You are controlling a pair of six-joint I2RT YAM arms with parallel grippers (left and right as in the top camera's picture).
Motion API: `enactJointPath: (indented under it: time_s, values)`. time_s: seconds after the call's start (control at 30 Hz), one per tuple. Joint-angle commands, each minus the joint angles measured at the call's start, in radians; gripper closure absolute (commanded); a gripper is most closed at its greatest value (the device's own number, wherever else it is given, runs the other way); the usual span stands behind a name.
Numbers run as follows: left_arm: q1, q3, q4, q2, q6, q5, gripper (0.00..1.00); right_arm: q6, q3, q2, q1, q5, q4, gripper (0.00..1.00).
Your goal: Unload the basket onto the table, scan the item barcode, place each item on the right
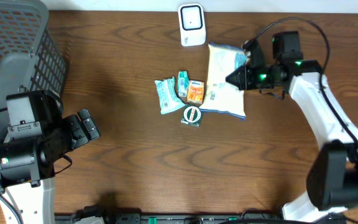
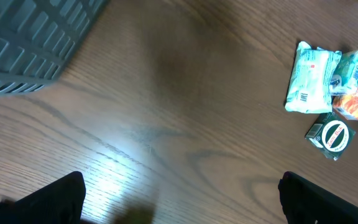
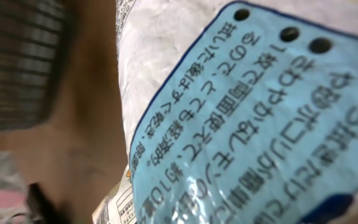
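Two arms: left pincer [image 2: 182, 202] spread over table [image 2: 166, 93]; right pincer [image 1: 236, 79] pinching white-blue bag [image 3: 241, 124], Japanese print.

Before me: one large white-and-blue plastic bag [image 1: 225, 84], four small colourful packets [image 1: 165, 95] [image 1: 183, 84] [image 1: 196, 92] [image 1: 192, 116], one white scanner [image 1: 192, 25], one grey mesh basket [image 1: 17, 43].

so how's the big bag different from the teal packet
The big bag is much larger than the teal packet. The bag is white with a blue panel; the packet is teal. The right gripper is shut on the bag's edge; the packet lies untouched. The packet lies on the table; the bag is held up off it.
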Motion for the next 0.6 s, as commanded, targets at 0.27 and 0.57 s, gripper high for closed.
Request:
enactJointPath:
  time_s: [0.27, 0.57]
  values:
    - [0.005, -0.003, 0.0, 0.0, -0.009, -0.017, 0.02, 0.203, 0.021, -0.04, 0.0, -0.539, 0.293, 0.99]
    - [0.005, -0.003, 0.0, 0.0, -0.01, -0.016, 0.03, 0.289, 0.021, -0.045, 0.031, -0.538, 0.515, 0.99]
